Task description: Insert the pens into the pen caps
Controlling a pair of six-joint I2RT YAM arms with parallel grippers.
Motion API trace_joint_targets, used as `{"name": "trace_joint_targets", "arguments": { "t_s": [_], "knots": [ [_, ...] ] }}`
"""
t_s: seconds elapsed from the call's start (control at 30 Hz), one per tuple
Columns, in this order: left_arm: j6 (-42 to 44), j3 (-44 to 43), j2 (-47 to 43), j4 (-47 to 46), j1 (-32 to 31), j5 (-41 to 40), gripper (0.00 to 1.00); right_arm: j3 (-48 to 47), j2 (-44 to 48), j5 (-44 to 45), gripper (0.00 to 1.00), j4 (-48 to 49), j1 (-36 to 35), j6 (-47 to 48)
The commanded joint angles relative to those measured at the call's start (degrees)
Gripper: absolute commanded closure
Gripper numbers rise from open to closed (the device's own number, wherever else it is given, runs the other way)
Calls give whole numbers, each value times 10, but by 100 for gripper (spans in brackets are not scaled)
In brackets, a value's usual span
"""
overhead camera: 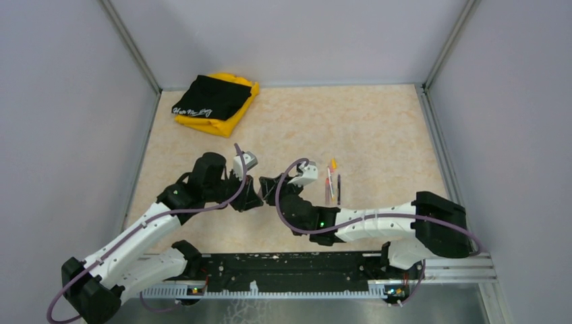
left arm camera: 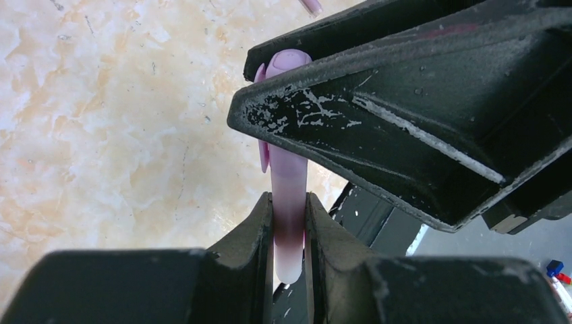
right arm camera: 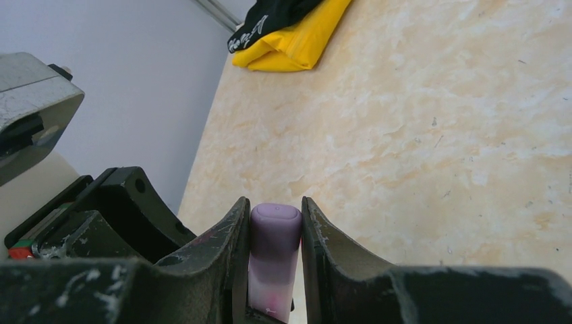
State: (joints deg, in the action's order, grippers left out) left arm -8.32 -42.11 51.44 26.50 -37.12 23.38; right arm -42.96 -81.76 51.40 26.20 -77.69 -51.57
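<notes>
What you can't make out here

On your left wrist camera, the lilac tube (left arm camera: 289, 177) passes behind a finger of the right end effector (overhead camera: 270, 187) near its top. Its lower end stays in sight between the fingers of the left end effector (overhead camera: 255, 198). From above, the two cover it almost entirely, and the pens (overhead camera: 338, 189) are too small to tell apart.
</notes>
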Motion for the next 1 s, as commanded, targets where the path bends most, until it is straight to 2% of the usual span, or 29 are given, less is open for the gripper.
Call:
{"name": "trace_joint_targets", "arguments": {
  "t_s": [0.0,0.13,0.2,0.47,0.6,0.63,0.8,0.97],
  "knots": [
    [0,-52,-19,-306,11,-17,100,21,-53,-154,100,-184,-92,8],
    [-1,-52,-18,-306,10,-13,100,29,-30,-154,100,-174,-94,11],
    [0,-52,-16,-307,10,-9,100,13,-3,-149,100,-202,-84,12],
    [6,-58,-1,-305,11,23,100,-43,165,-147,100,-260,3,68],
    [9,-59,7,-305,11,31,100,-92,205,-141,68,-298,33,113],
    [10,-60,8,-304,10,31,100,-104,212,-130,63,-309,33,122],
    [14,-63,18,-297,11,16,100,-124,257,-87,57,-348,33,144],
    [7,-75,50,-254,10,-46,100,-128,262,-55,55,-481,33,97]
  ]
}}
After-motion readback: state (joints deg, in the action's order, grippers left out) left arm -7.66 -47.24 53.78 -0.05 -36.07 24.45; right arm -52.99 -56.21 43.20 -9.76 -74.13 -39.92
